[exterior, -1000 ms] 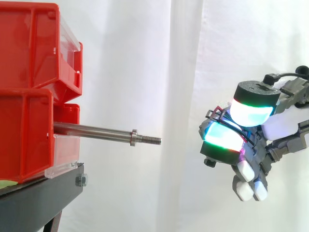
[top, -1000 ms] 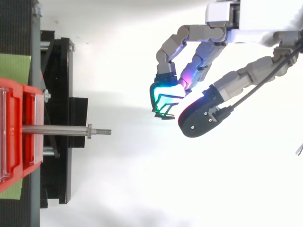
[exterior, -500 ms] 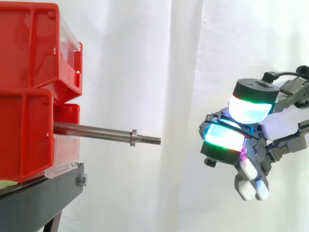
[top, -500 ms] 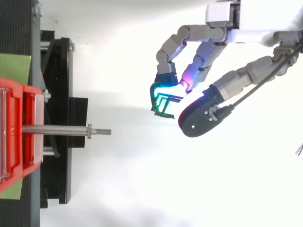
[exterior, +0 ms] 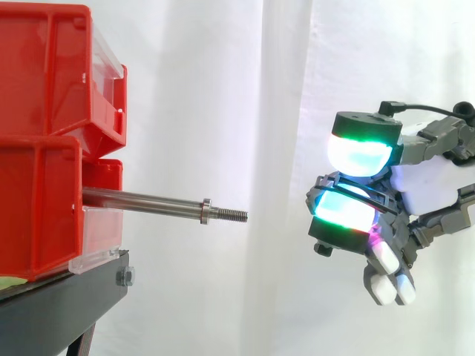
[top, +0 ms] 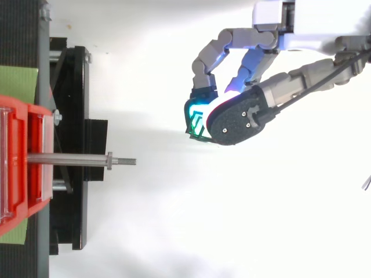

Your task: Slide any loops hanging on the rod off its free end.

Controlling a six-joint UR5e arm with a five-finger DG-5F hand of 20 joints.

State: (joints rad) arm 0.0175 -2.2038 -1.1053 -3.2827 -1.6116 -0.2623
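Note:
A bare steel rod sticks out to the right from the red bins and ends in a threaded free tip; nothing hangs on it. In the top view the rod lies level, tip to the right. My hand hovers well to the right of the tip, about level with it. Its fingers are curled, and a thin black wire loop sits round a cyan-glowing fingertip, with the thumb close over it. From above, the loop peeks out at the left of the thumb.
Two stacked red bins with clear front lips rest on a black stand. A white curtain hangs behind. From above, the stand's black frame and a green patch lie left of the rod.
The thumb has swung left and slightly up, so it now covers the loop-bearing fingertip from above. The rest of the hand and the rod have stayed put.

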